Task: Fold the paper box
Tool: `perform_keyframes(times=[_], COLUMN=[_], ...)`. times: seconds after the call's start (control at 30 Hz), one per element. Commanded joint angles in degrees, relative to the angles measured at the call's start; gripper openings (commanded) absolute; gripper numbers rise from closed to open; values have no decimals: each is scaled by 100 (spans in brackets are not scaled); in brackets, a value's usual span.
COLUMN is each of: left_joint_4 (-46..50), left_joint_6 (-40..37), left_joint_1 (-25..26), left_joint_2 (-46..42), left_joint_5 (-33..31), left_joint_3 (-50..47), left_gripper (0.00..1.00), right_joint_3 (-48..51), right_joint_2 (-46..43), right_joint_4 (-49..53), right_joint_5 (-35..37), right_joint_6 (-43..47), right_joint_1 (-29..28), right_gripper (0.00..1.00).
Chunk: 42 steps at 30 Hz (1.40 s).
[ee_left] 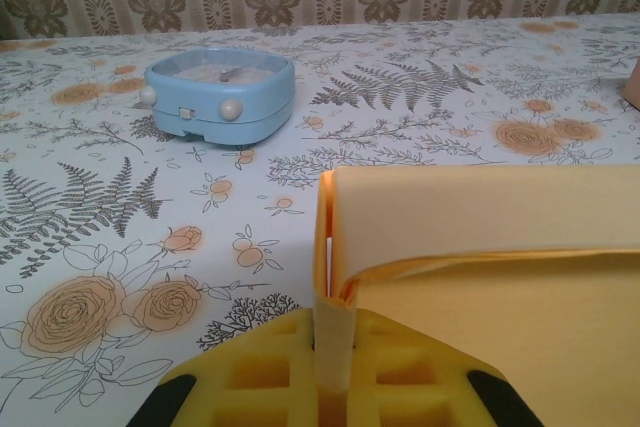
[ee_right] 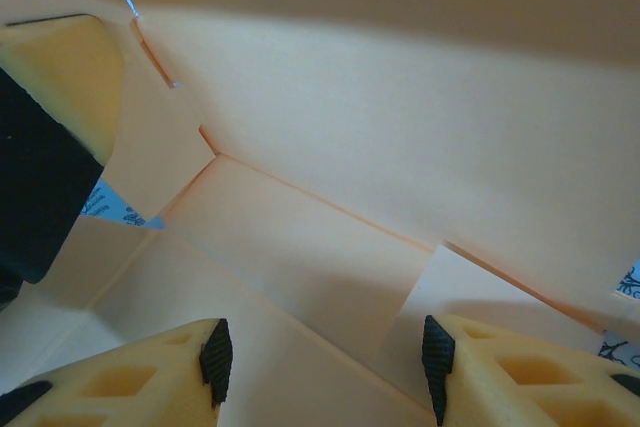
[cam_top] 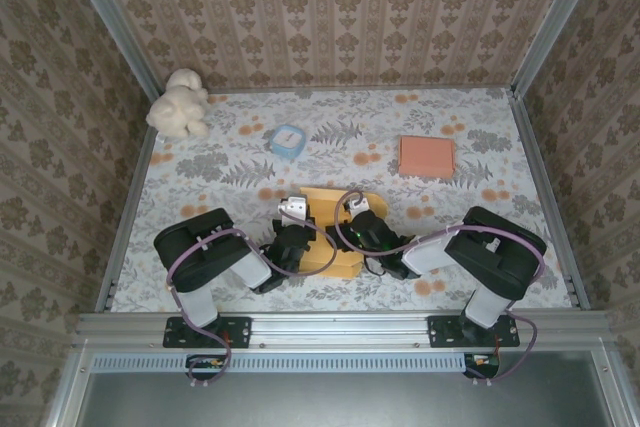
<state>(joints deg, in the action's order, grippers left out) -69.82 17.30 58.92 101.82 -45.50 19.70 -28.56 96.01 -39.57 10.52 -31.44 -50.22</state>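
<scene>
We see the left jaws pinched shut on a thin upright wall of the box [ee_left: 480, 247]. A pull or twist there could tear the paper or let it slip out (the grip sits right at a corner). The right jaws stand partly open and hold nothing; closing carelessly could crease the wrong panel. The box lies mid-way along the bench's [cam_top: 240, 147] near edge, its left wall between the left jaws, its inner panels just beneath the right ones.

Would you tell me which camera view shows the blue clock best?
The left wrist view: the blue clock sits close, its knobs and top face clear. The top external view shows the blue clock small, from above.
</scene>
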Motion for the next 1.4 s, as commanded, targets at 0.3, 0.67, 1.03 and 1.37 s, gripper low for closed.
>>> perform_keyframes(times=[0.3,0.67,1.03,1.37], left_joint_4=[-27,-111,-401,-414], left_joint_6=[103,228,208,301], left_joint_1=[77,-143,-420,-572], left_joint_2=[-74,-195,-217,-356], left_joint_5=[14,307,1101,1593], left_joint_3=[-2,-203,-360,-451], left_gripper=[2,2,1,0], right_joint_3=[425,764,1141,1221], right_joint_2=[-1589,-4650,-5186,-4440], right_joint_4=[1497,4555,4437,3389], right_joint_5=[793,3385,2009,1266], right_joint_6=[418,-156,-120,341], right_joint_1=[-350,-347,809,827], right_gripper=[56,56,56,57])
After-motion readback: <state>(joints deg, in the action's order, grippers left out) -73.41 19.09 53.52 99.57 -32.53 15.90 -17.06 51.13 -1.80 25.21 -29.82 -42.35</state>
